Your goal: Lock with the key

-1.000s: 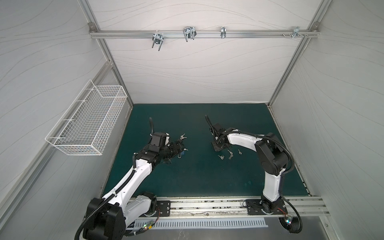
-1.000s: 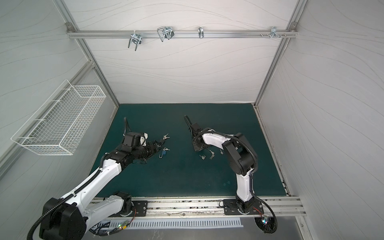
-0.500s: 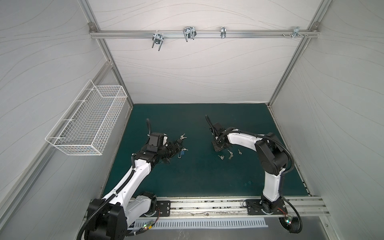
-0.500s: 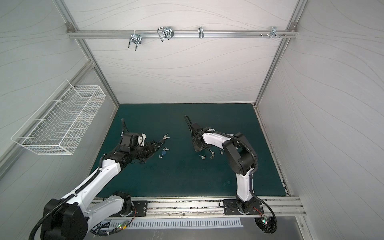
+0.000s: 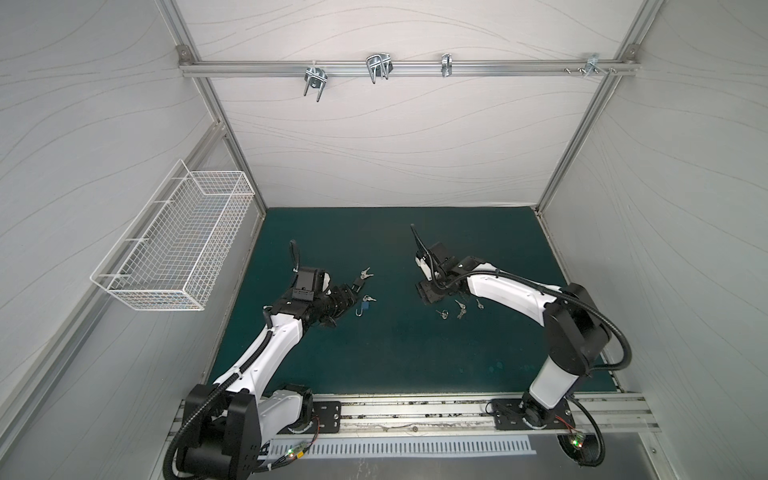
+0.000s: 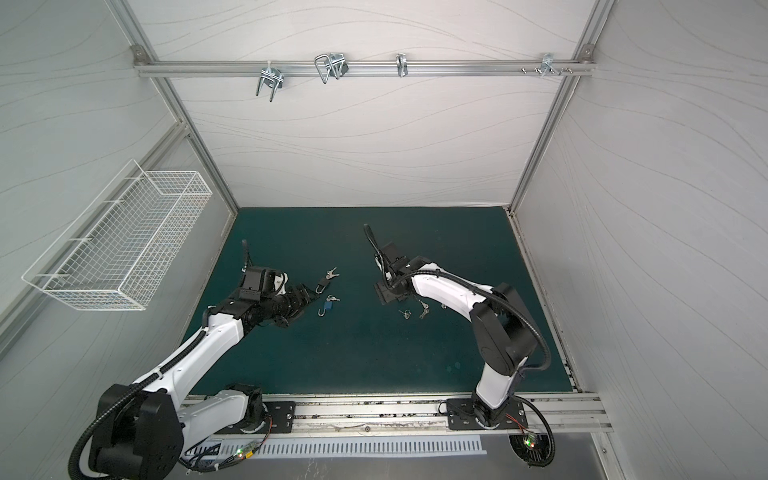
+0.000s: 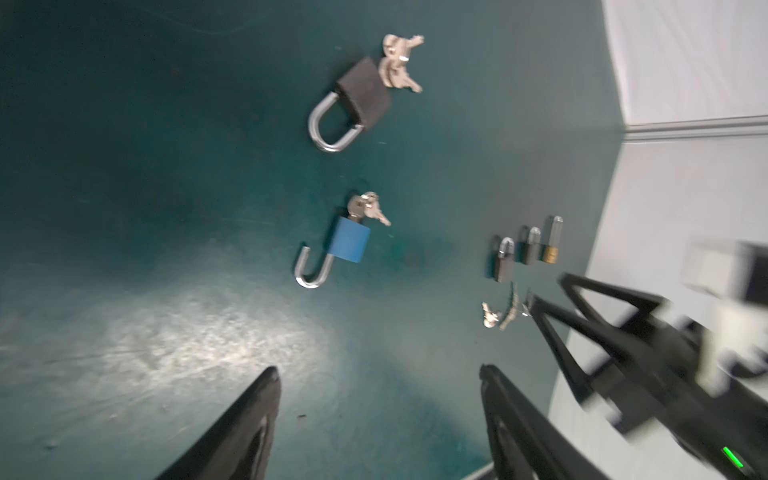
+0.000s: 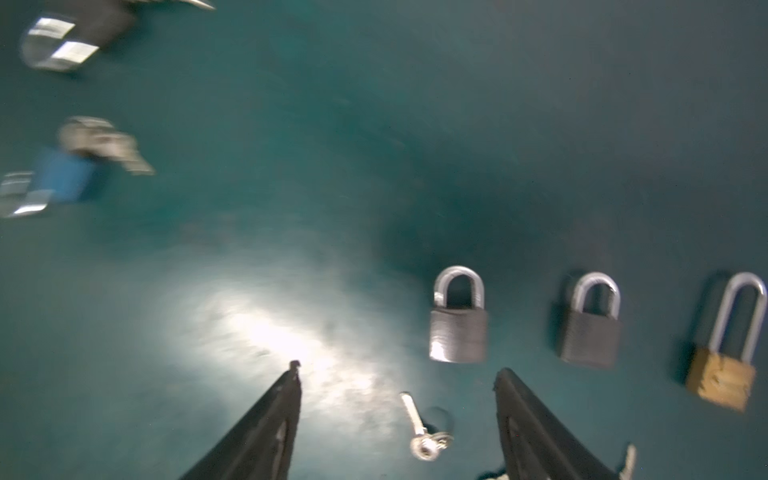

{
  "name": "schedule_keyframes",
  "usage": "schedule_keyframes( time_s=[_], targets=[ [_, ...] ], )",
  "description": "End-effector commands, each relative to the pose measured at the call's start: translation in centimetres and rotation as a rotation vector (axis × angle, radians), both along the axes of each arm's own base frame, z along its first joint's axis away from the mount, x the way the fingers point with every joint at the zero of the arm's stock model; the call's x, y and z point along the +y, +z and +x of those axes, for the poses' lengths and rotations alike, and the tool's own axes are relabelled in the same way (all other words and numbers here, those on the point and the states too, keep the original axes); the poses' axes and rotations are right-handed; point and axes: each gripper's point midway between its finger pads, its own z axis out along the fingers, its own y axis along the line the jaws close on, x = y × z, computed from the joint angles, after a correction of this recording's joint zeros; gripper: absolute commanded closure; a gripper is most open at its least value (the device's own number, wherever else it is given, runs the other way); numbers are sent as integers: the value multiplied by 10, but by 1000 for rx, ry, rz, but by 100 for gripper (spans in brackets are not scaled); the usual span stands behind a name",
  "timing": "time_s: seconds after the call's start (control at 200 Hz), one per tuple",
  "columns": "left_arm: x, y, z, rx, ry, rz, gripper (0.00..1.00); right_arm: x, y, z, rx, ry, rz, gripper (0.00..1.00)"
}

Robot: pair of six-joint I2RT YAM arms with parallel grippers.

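Soft, even light is filling both top views, and they are looking bright and sharp. The wide lens is stretching things near the edges. In both wrist views a white patch of glare is shining on the green desk (image 7: 199, 332), and its far part is looking dim. The right wrist view is looking smeared, and the blue padlock (image 8: 62, 178) is blurring badly. Dark shadows are lying beside the brass padlock (image 8: 721, 380). In the left wrist view the right gripper (image 7: 550, 286) is blurring too.
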Motion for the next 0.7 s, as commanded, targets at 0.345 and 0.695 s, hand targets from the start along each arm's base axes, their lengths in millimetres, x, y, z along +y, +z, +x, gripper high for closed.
schedule_keyframes(
  time_s=[0.345,0.695],
  targets=[
    [14,-23,71,15,-154,333,27,9,110,-62,-171,208,320,20],
    [-2,-48,106,88,-288,453,35,-31,140,-99,-223,211,349,24]
  ],
)
